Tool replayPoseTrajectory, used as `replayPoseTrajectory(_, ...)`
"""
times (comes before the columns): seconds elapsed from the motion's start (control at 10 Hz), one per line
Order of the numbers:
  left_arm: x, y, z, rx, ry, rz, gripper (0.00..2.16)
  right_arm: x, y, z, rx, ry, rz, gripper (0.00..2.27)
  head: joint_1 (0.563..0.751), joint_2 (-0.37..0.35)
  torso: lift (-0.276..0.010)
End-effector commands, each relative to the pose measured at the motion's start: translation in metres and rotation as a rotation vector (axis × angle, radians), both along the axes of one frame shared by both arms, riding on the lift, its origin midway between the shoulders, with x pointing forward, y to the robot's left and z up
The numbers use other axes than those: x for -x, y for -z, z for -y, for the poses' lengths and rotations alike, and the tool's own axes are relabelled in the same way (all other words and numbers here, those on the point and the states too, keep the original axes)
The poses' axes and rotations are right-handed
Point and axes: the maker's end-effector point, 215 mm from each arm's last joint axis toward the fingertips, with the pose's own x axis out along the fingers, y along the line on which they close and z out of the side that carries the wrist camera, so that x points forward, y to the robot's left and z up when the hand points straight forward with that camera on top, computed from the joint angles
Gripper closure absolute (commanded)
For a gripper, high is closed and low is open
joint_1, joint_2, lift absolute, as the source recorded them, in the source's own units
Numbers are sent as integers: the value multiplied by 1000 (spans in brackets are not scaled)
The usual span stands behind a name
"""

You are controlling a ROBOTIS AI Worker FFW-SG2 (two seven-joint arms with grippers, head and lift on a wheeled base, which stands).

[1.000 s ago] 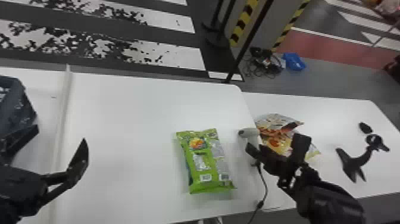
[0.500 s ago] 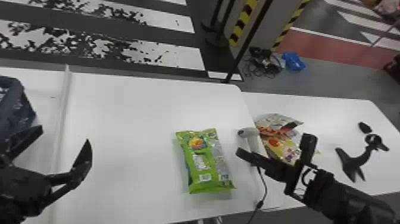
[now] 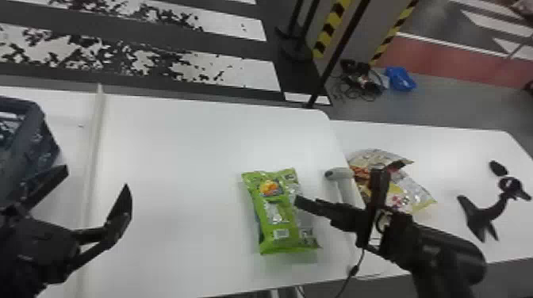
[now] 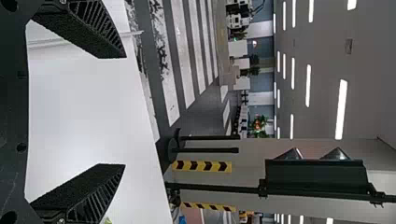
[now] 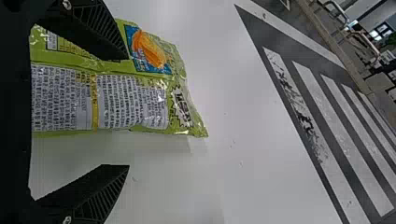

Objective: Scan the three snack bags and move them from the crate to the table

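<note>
Carefully centre the right gripper [image 5: 128, 112], spread wide, across the green bag [image 3: 273, 218], then pinch lightly. Left of that bag, the left gripper [image 4: 124, 111] is wide too.

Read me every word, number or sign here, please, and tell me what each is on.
None reads clearly enough to quote.
Green snack bag: dense rows of print, too blurred.
Its barcode: any digits too small.
Patterned snack bag beside the scanner: print too blurred.
Pillar: yellow-and-black stripes, no words made out.
</note>
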Motion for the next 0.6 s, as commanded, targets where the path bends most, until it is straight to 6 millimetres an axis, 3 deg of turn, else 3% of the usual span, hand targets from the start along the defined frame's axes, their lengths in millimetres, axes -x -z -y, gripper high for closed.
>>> replayPoseTrajectory(0.0, -1, -1, -3, 1, -6, 1, 29, -6, 15, -13, 30, -38, -8, 60, 695, -285, -62)
replayPoseTrajectory(0.1, -2, -2, -5, 8, -7, 2, 29, -6, 19, -23, 28, -78, -13, 87, 695, -268, -62)
replayPoseTrajectory(0.2, -4, -4, -7, 22, -7, 2, 29, -2, 19, -35, -6, -122, -20, 518, 695, -259, -62)
replayPoseTrajectory(0.3, -8, -4, -16, 25, -25, 5, 29, 7, 25, -43, -17, -136, -69, 2024, 695, -238, -62)
replayPoseTrajectory(0.5, -15, -12, -38, 47, -70, 23, 29, 8, 19, -43, -16, -142, -52, 2169, 695, -200, -62)
